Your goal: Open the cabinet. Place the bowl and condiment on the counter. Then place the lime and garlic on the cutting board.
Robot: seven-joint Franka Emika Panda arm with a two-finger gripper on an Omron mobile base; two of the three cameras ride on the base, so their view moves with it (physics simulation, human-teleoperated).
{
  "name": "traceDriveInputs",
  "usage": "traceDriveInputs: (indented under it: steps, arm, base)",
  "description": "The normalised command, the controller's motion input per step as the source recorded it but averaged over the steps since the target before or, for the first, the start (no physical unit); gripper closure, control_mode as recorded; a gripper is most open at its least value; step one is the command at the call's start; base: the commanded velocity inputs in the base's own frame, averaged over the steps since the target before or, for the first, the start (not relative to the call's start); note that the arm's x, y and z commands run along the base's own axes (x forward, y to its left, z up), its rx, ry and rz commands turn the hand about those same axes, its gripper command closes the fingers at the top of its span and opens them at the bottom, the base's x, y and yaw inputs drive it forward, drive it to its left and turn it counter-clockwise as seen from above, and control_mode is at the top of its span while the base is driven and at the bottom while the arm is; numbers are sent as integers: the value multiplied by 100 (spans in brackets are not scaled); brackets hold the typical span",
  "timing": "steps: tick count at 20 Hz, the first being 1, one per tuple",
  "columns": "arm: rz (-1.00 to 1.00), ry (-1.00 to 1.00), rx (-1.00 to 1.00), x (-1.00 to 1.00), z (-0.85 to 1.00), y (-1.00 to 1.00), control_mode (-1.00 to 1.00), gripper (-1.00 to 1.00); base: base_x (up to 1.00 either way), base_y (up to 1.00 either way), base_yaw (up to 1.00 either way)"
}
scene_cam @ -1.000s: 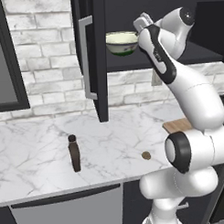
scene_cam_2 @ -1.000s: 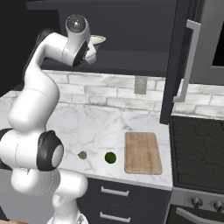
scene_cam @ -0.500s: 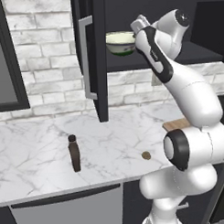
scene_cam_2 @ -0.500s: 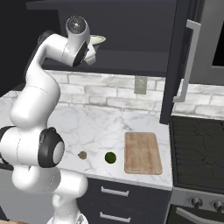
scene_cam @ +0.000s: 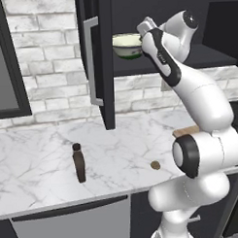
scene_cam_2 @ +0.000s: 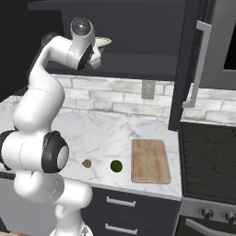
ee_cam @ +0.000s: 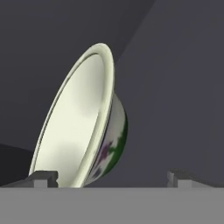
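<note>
Your claw (ee_cam: 109,177) stands spread wide with nothing in its grip, raised to the dark shelf (scene_cam: 187,65) inside the open cabinet (scene_cam: 107,63), and the bowl (ee_cam: 83,127) sits right in front of it, its rim reaching down between the two fingertips (ee_cam: 43,177) but closer to one of them. Far below your claw on the counter (scene_cam: 39,157) you have the condiment (scene_cam: 79,163), the garlic (scene_cam_2: 86,163), the lime (scene_cam_2: 116,166) and, just beside the lime, the cutting board (scene_cam_2: 150,160).
</note>
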Motion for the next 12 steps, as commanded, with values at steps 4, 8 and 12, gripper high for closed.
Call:
traceDriveInputs:
  steps: [4, 8, 12]
  arm:
    - [0, 3, 0, 14, -1, 6, -100, -100]
    - [0, 2, 0, 16, -3, 8, -100, -100]
    - [0, 3, 0, 16, -5, 8, -100, -100]
  base:
    - [0, 0, 0]
    - [0, 0, 0]
    - [0, 0, 0]
